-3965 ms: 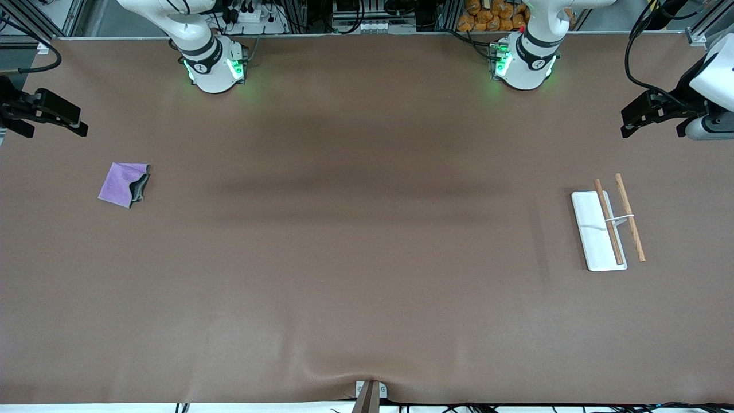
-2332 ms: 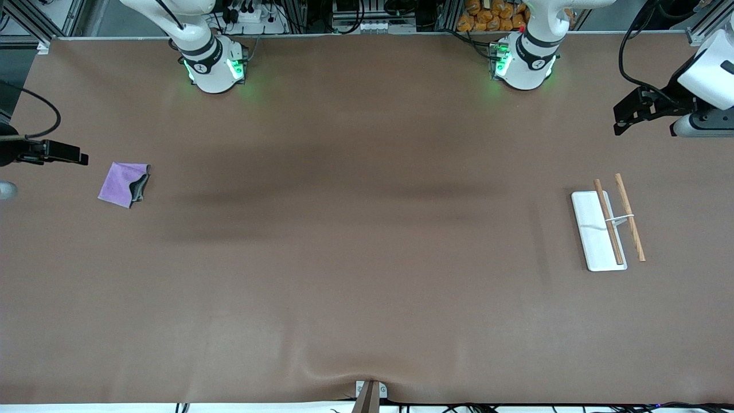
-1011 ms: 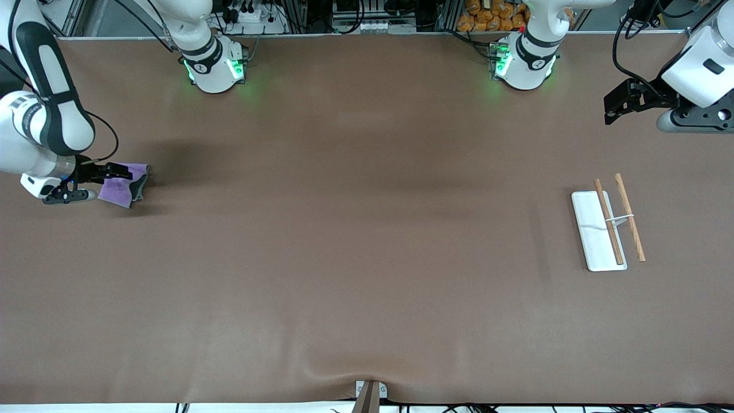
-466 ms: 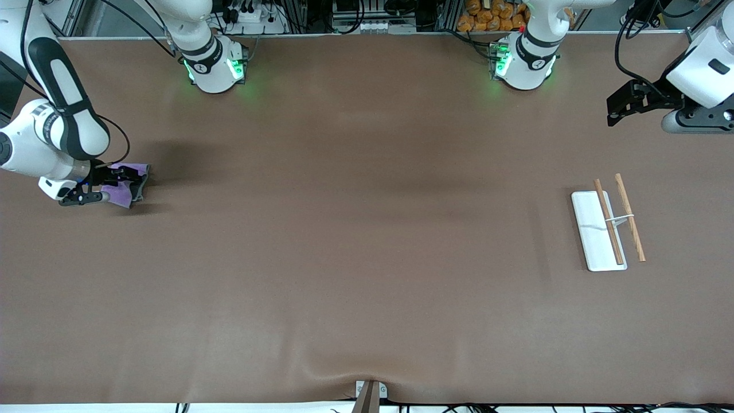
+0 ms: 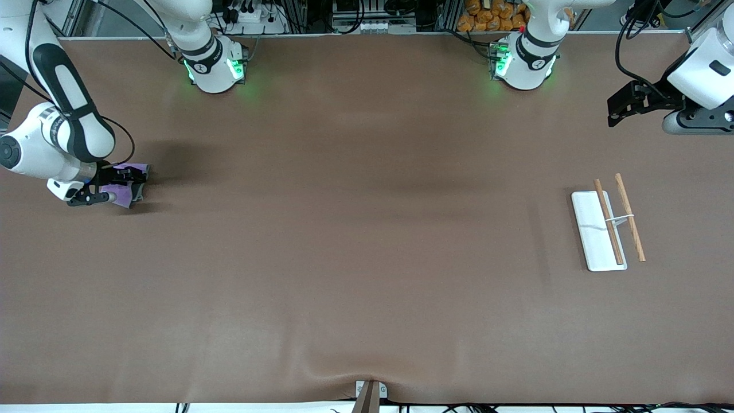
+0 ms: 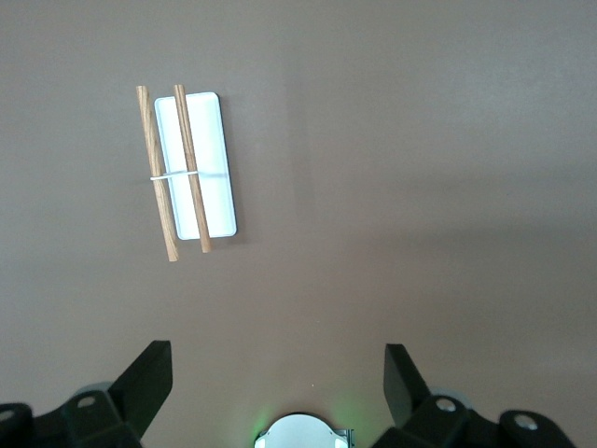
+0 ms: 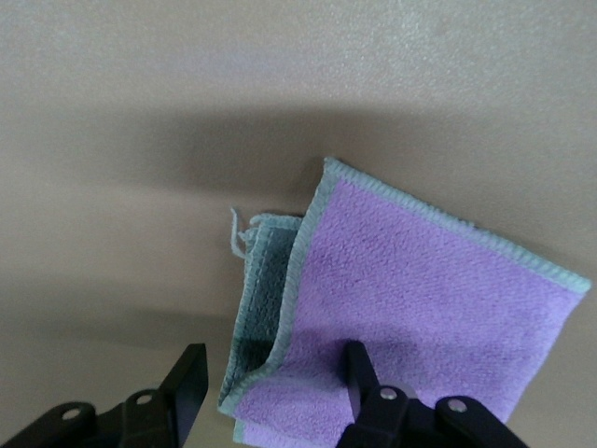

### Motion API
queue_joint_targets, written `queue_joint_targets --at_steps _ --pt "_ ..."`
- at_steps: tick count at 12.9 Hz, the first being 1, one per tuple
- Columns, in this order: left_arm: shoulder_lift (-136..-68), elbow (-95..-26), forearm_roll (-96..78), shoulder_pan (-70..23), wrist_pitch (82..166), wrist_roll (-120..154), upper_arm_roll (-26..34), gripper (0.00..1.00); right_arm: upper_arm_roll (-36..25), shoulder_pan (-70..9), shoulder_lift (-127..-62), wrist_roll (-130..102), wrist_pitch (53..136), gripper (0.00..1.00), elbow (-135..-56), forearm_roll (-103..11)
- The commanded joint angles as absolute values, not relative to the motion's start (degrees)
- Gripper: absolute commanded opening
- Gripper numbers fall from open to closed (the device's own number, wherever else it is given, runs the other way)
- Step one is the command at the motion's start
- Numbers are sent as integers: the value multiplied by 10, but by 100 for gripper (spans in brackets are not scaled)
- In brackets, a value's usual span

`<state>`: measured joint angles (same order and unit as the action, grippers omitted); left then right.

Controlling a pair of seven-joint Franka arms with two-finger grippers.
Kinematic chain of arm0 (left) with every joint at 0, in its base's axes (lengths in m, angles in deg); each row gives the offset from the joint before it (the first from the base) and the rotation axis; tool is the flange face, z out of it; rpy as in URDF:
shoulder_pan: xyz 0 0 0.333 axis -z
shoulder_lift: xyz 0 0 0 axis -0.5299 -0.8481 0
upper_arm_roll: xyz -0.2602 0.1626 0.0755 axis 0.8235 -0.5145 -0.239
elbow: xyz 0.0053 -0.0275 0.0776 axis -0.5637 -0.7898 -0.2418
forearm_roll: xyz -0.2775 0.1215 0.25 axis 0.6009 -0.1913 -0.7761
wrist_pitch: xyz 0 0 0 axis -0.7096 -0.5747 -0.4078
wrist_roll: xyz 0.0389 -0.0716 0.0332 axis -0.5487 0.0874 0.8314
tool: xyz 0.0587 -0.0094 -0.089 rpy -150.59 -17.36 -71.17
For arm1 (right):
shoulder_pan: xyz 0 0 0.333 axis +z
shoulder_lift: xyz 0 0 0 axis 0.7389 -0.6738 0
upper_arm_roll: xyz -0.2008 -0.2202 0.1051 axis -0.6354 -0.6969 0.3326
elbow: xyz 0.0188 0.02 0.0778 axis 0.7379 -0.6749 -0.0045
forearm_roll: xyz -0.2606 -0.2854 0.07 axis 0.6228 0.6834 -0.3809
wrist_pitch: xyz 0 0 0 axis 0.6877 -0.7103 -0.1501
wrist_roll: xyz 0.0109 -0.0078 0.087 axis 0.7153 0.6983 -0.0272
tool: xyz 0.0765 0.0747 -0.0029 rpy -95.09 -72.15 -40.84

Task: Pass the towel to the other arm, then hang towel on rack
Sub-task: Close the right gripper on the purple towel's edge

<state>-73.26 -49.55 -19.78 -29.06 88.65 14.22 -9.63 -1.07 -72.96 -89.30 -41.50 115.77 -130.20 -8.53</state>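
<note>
The purple towel (image 5: 137,168) lies on the table at the right arm's end, one edge folded so its grey underside shows. My right gripper (image 5: 127,178) is low over it and open. In the right wrist view the towel (image 7: 420,289) fills the middle, and my right gripper (image 7: 272,359) straddles the folded edge, with one finger over the purple face and the other over the table beside it. The rack (image 5: 590,229) stands at the left arm's end. My left gripper (image 5: 616,112) hangs open and empty in the air near it. The left wrist view shows my left gripper (image 6: 277,357) and the rack (image 6: 210,159).
The two arm bases with green lights stand along the table's back edge, the right arm's base (image 5: 215,66) and the left arm's base (image 5: 522,63). The brown table cover bulges over a clamp (image 5: 370,393) at the edge nearest the front camera.
My right arm came in from the table's end and came down onto the towel, then slid a little farther along it. My left gripper shifted only slightly.
</note>
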Motion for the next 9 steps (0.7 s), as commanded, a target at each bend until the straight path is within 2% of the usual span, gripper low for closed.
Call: queue_joint_targets --at_steps 1,4,5,7,9 --pt "-734 -492 -202 -292 889 143 -95 100 -3 -745 -895 -432 1181 55 -1315 -73" --pt "-734 -494 -202 -293 889 138 -95 100 -3 -750 -896 -457 1199 8 -1320 -73" --pt "-734 -494 -202 -294 889 136 -97 100 -3 -749 -896 -463 1199 0 -1320 -73" --pt "-736 -494 -202 -293 889 136 -97 100 -3 -744 -896 -467 1190 0 -1318 -72" --pt "-739 -491 -202 -292 889 137 -97 100 -3 -743 -893 -465 1147 0 -1306 -73"
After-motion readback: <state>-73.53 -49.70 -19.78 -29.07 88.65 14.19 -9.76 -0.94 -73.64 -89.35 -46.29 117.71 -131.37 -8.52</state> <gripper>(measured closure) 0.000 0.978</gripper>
